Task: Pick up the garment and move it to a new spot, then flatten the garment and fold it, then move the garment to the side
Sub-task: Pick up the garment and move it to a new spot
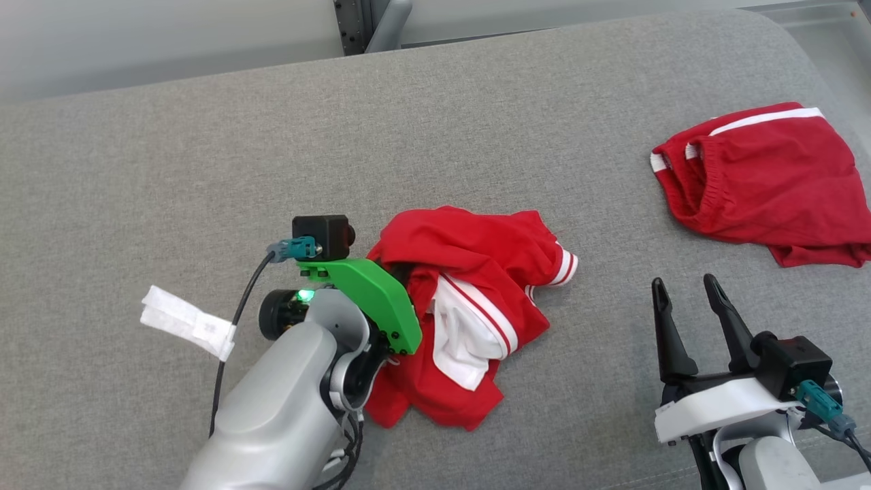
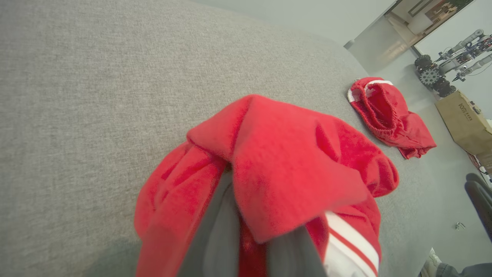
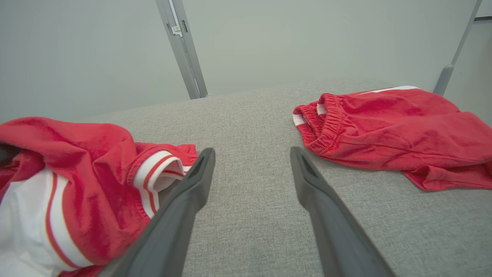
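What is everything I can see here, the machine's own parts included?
Crumpled red garment with white striped trim: one, red and white, centre.
Red shorts with elastic waistband: one, red, far right.
White label strip: one, white, left.
Grey fabric surface: one, grey, under everything.
Brown cardboard box: one, brown, floor beyond the surface.
Left gripper: one, dark, shut on the crumpled garment.
Right gripper: one, dark, open, lower right, empty.

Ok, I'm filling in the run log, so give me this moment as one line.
phase: grasp | left gripper: shut on crumpled red-and-white garment | right gripper: open, above grey cushion | red shorts: far right, untouched
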